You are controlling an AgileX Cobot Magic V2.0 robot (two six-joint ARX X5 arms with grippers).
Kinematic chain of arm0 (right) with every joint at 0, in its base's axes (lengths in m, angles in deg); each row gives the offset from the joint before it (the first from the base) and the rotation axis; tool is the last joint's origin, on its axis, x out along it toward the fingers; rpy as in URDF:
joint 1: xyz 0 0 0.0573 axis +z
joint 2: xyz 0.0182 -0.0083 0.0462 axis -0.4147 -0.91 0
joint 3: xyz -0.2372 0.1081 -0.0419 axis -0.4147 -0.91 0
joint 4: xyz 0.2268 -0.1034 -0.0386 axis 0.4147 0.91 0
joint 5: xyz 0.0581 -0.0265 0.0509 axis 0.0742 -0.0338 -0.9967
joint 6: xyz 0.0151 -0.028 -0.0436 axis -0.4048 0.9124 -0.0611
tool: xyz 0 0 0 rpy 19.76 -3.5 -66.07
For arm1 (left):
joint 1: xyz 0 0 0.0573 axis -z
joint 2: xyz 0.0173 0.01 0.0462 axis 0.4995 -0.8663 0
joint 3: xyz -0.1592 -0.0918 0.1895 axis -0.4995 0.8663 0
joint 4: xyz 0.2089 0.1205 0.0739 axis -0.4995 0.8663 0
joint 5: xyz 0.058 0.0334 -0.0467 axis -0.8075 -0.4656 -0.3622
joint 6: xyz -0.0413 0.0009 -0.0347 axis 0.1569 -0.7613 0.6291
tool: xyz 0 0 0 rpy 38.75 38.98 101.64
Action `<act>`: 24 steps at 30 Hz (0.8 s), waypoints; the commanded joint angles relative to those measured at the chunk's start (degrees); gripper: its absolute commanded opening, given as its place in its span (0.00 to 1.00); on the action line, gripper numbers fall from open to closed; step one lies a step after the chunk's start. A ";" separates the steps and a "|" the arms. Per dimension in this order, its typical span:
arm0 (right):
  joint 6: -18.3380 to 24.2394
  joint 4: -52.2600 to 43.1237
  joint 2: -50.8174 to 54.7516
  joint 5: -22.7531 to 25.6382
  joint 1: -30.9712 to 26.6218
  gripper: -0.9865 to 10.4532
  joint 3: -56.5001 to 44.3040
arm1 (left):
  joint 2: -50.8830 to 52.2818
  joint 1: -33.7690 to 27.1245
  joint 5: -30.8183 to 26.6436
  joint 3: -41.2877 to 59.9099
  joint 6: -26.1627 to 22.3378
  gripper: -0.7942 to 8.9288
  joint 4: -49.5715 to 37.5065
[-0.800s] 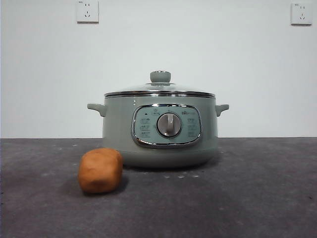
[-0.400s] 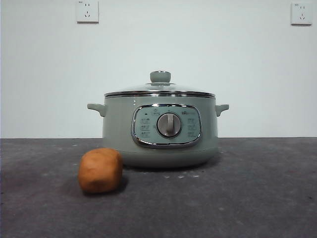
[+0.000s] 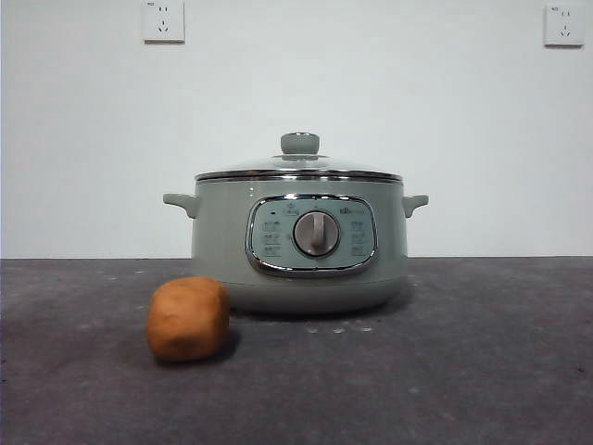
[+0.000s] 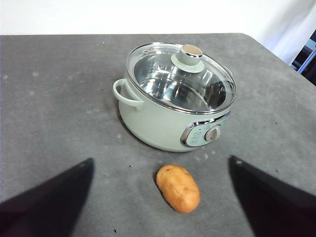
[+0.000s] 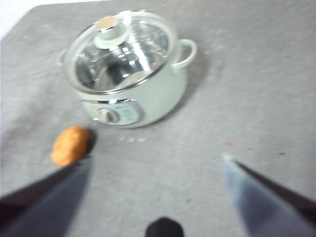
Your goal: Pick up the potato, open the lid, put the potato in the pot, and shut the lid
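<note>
White wall with two sockets [image 3: 163, 20] backs a dark grey, mottled table [image 3: 482, 371], and across the last second nothing on it has shifted: the large sage-green round electric pot [image 3: 299, 243] sits well in from the table's edges, the clear glass lid with its metal rim and green knob [image 3: 299, 163] is seated on it, and the rounded orange-brown potato [image 3: 188, 318] lies just in front of the pot, close to it but apart. That stillness suggests the task has not really started; the pick-up is the step in hand, and neither arm appears in the front view.

From the wrist views, the left gripper [image 4: 160, 197] hangs above the table with its fingers spread wide and empty, the potato lying between them in its picture. The right gripper [image 5: 157, 190] is likewise wide and empty, further from the potato.

Its picture is blurred, so detail there is poor. Through the glass only a bare metal liner shows.
</note>
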 commanded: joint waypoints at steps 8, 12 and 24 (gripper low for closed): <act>-7.80 -7.54 -6.62 -8.20 6.88 0.66 0.33 | 0.02 0.20 0.22 -0.04 0.35 0.73 -1.01; -11.89 -11.26 -11.15 -4.87 16.52 0.66 0.33 | 0.02 0.20 0.20 -0.04 0.39 0.72 -1.22; -22.43 -26.75 -32.37 15.47 48.24 0.66 0.37 | 0.02 0.17 0.02 -0.04 0.81 0.72 -1.49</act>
